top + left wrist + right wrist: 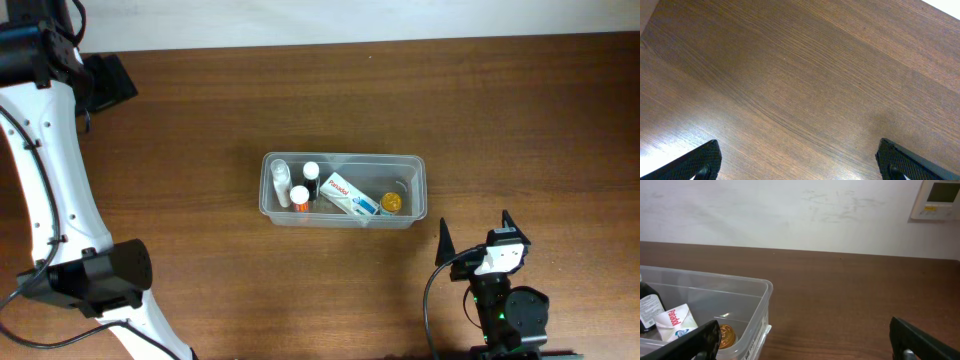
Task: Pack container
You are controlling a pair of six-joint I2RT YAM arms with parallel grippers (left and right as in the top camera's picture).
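The container (345, 157), a clear plastic tub, stands mid-table. Inside lie a small white bottle, a small orange bottle with a white cap, a dark bottle with a white cap (311, 176), a white box (350, 195) and a gold round lid (391, 202). My right gripper (475, 232) hovers open just off the tub's near right corner, empty. In the right wrist view the tub's rim (715, 279), the box (675, 320) and the gold lid (728, 336) sit left of the open gripper (805, 330). My left gripper (799, 150) is open over bare wood at the far left, holding nothing.
The left arm's white links (50, 180) run along the table's left side, with its black base (100, 275) near the front. A white wall with a control panel (937, 200) stands behind the table's far edge.
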